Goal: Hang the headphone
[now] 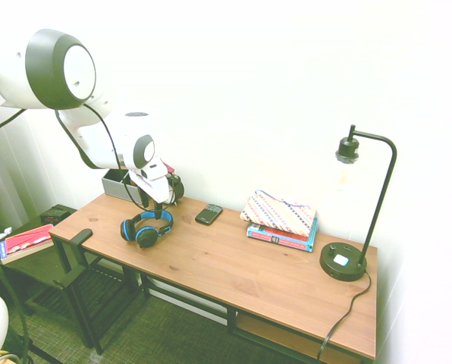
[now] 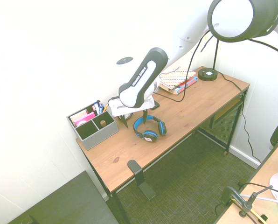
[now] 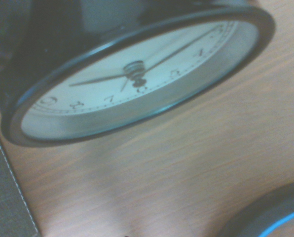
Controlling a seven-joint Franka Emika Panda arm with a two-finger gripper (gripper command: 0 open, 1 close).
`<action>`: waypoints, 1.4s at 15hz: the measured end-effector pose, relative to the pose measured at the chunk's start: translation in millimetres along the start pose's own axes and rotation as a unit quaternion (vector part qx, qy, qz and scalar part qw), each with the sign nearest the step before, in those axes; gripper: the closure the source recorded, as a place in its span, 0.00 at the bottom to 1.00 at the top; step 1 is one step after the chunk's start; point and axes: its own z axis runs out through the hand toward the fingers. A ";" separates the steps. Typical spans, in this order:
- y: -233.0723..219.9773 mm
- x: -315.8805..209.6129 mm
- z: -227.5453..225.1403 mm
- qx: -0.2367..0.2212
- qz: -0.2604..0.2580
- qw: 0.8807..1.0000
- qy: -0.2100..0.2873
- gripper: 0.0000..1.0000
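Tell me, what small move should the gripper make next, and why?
Probably lower a little further onto the blue headband. The open gripper points down just above the headphone, which lies flat on the desk, not yet grasped; the alarm clock stands close by.

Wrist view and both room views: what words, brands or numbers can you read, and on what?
"FRANKA EMIKA": on the black band of the robot arm in the second exterior view.
Clock dial numerals: blurred and seen at a slant in the wrist view; a "7" seems legible, the rest not.
Book covers and the red book: print too small to read.
Headphone: no readable marking.
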 end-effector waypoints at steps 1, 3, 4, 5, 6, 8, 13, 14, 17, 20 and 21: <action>-3.2 -2.8 0.7 0.002 -0.001 1.000 -0.001 1.00; -7.2 -7.2 0.1 0.005 -0.003 1.000 -0.002 1.00; -8.0 -8.3 0.1 0.006 -0.004 1.000 -0.002 1.00; -8.5 -8.8 0.8 0.006 -0.004 1.000 -0.002 1.00; -8.7 -8.0 2.0 0.005 -0.004 1.000 -0.002 1.00; -8.0 -5.9 4.7 0.003 -0.004 1.000 -0.001 1.00; -7.4 -6.2 6.8 0.002 0.000 1.000 -0.006 1.00; -7.4 -6.5 6.7 0.002 0.001 1.000 -0.007 1.00; -7.9 -9.2 3.3 0.001 0.004 1.000 -0.011 1.00; -6.0 -18.4 -12.5 -0.006 0.017 0.999 -0.031 1.00; -3.4 -23.2 -25.0 -0.005 0.017 0.999 -0.038 1.00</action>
